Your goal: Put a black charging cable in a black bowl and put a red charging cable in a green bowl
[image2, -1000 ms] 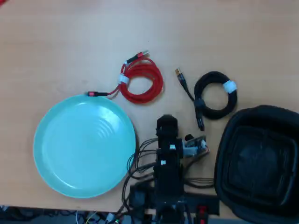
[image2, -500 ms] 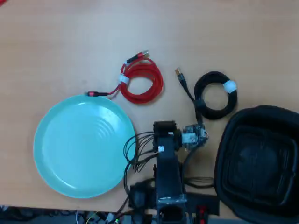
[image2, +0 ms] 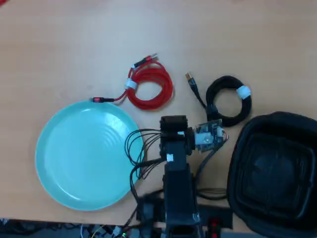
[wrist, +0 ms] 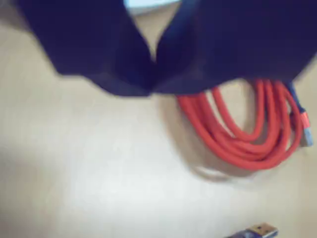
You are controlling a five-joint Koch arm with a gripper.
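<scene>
on pale wood, coiled red charging cable [image2: 150,88], blurry dark pincer [wrist: 153,74] closed, empty

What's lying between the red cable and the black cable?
In the overhead view, only bare table separates the red cable from the black cable, whose gold-tipped plug points into that gap.

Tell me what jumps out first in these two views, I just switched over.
In the overhead view the big mint green bowl at lower left and the deep black bowl at lower right stand out, both empty. Between them, farther up the table, lie the red charging cable and, to its right, the black charging cable, both coiled. The wrist view shows the red coil just beyond the dark, blurred jaws.
</scene>
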